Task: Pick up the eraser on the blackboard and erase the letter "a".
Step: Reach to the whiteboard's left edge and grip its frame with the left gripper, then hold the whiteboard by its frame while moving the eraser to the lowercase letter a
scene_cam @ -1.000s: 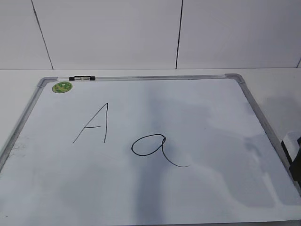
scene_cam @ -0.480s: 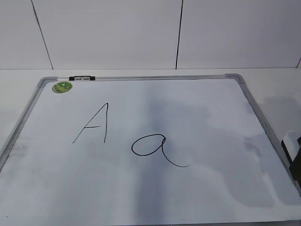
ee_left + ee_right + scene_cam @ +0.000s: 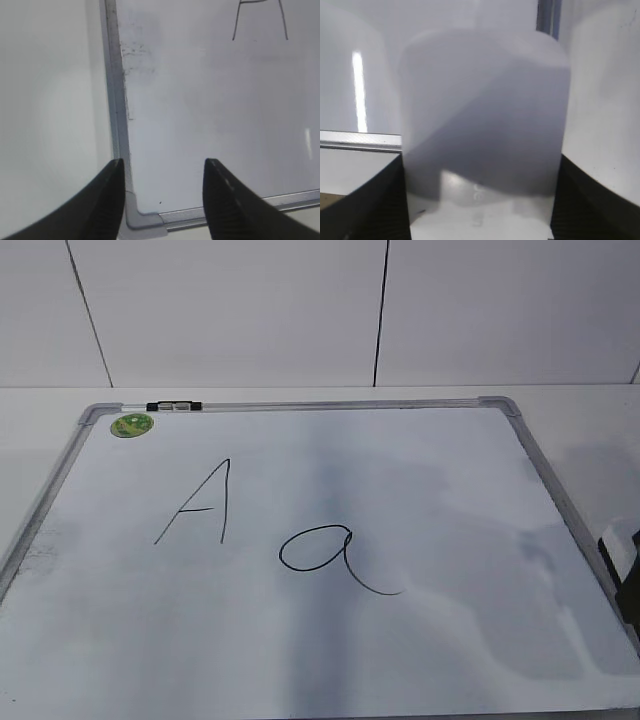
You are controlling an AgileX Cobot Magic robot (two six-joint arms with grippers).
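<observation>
The blackboard (image 3: 350, 403) lies flat, a white board in a grey frame. The letter "a" (image 3: 322, 550) sits near its middle, intact. My right gripper (image 3: 481, 165) is shut on the eraser (image 3: 485, 125), a white block with faint grey lettering that fills the gap between the fingers. In the exterior view only a sliver of the eraser (image 3: 620, 552) shows at the right edge, past the board's frame. My left gripper (image 3: 164, 162) hangs open and empty over the board's near left corner (image 3: 142, 220).
A capital "A" (image 3: 200, 505) stands left of the "a". A small marker (image 3: 174, 406) rests on the far frame, next to a green sticker (image 3: 132, 425). Grey smudges (image 3: 132, 50) mark the board's left edge. A white wall rises behind.
The eraser and the right gripper have stayed still, so just as much of them shows at the right edge. The writing is unchanged.
</observation>
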